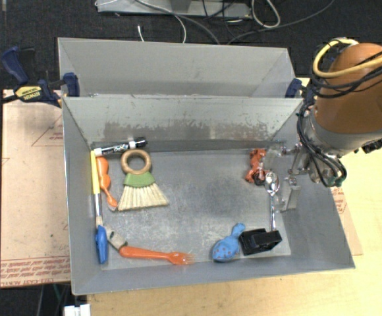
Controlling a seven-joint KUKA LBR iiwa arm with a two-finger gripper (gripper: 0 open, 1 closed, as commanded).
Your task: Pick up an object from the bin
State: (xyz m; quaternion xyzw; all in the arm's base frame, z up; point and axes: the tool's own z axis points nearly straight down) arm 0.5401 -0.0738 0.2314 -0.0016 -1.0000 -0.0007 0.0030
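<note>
The tool (273, 224) hangs low in the right part of the bin (197, 120), with its tip beside a metal spoon whose handle reaches a black blocky object (260, 241). Whether it is open or closed I cannot tell, and nothing shows gripped in it.

The black object lies toward the near right corner, touching or just beside a blue rounded lump (227, 248) on its left. It looks like a stiff, light plastic piece with flat faces, so it should keep its shape under a squeeze. A hold across its shorter width seems safest to me, since smooth plastic may slip if caught by a corner. The blue lump looks softer and could be dragged along if the grip lands too far left.

Just left of the tool lies a small red and orange thing (255, 166), near the foot of the far wall. The sloping right wall is close beside the tool and the near wall is close to the black object, so sideways room is scant there; straight up looks free. The middle of the floor is bare.

Well apart on the left lie a small brush with a wooden ring (138, 186), a black marker (120, 148) and an orange utensil (153, 254).
</note>
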